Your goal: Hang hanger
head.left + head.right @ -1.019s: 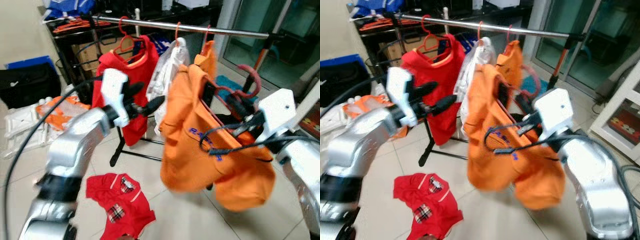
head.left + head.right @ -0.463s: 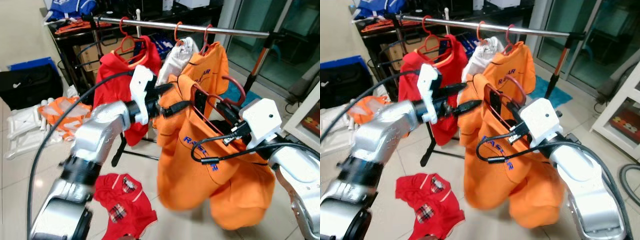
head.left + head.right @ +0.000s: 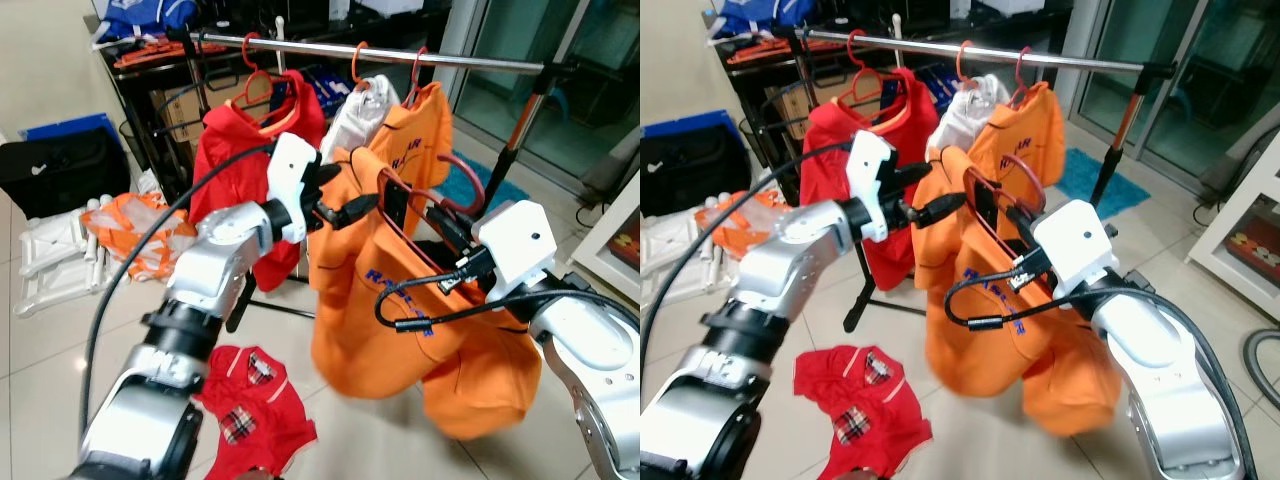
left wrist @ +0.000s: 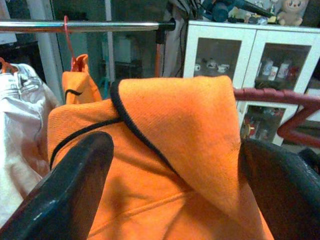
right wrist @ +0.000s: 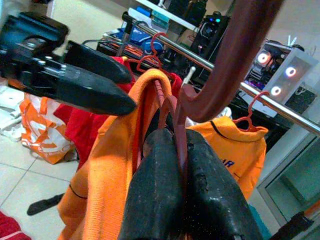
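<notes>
Below the rail (image 3: 400,55), the right gripper (image 5: 172,165) clamps the hanger (image 5: 225,70); the left gripper (image 3: 345,205) spreads open around the orange shirt (image 3: 400,320). Lifting too fast could slide that shirt off, or snag the hook on the clothes already hanging.

matt orange cloth shirt (image 3: 400,320), shiny metal rail (image 3: 380,52).

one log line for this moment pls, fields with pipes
stage: carrying to rail | right claw: shut on dark red hanger bearing orange polo shirt | left claw: open around shirt collar | clothes rail: hook not yet on
</notes>
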You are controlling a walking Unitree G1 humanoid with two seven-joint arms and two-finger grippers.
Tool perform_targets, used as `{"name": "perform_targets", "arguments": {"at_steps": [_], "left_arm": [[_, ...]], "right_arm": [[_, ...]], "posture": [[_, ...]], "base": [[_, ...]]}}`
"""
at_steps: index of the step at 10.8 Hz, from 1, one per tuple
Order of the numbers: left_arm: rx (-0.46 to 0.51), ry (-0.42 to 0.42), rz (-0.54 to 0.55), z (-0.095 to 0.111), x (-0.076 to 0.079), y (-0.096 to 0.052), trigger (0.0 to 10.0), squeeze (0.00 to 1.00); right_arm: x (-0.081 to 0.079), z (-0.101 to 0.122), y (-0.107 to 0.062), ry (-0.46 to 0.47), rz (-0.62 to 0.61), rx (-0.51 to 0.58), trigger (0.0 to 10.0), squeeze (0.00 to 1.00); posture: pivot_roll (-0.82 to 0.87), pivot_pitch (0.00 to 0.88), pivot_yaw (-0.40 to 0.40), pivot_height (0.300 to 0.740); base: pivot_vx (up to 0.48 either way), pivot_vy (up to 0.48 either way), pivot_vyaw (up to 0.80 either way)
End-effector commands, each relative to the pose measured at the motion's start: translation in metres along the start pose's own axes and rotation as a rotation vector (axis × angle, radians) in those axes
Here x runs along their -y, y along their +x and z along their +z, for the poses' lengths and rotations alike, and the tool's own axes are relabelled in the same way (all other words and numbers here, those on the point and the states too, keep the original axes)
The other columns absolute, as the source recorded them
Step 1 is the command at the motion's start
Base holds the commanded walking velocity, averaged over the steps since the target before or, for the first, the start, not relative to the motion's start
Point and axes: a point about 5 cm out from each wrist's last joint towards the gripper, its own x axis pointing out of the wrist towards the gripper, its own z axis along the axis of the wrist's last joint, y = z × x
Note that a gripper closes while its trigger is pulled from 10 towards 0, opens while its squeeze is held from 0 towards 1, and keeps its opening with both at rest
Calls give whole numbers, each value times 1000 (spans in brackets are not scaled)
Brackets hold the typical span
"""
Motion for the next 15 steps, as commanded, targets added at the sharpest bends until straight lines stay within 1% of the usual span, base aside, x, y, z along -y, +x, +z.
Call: {"name": "perform_targets", "arguments": {"at_steps": [1,3,4,5,6,7,10,15], "left_arm": [[0,8,-4,4,-1,4,10000,0],[-34,15,-44,-3,4,7,10000,0],[-45,31,-42,-4,4,9,10000,0],[-54,31,-27,-6,1,10,4824,0],[-63,27,-10,-7,-1,9,1294,0],[-86,29,12,-11,-5,8,0,0],[-105,20,43,-15,-10,8,0,0],[-104,35,45,-15,-13,4,0,0]], "right_arm": [[0,17,0,-39,-11,90,10000,0],[-2,18,0,-38,-6,92,10000,0],[-3,19,0,-37,-2,95,10000,0],[-4,19,-1,-41,2,94,10000,0],[-4,19,-1,-45,4,95,10000,0],[-4,21,-2,-50,5,99,10000,0],[-4,22,3,-63,23,106,10000,0],[-7,22,5,-64,43,112,10000,0]], "posture": [[-181,0,58,740],[-185,0,63,740],[-187,0,66,740],[-191,0,67,740],[-194,0,69,740],[-199,0,69,740],[-194,0,59,740],[-187,0,57,740]], "base": [[0,0,0],[0,0,0],[0,0,0],[0,0,0],[0,0,0],[0,0,0],[0,0,0],[0,0,0]]}}
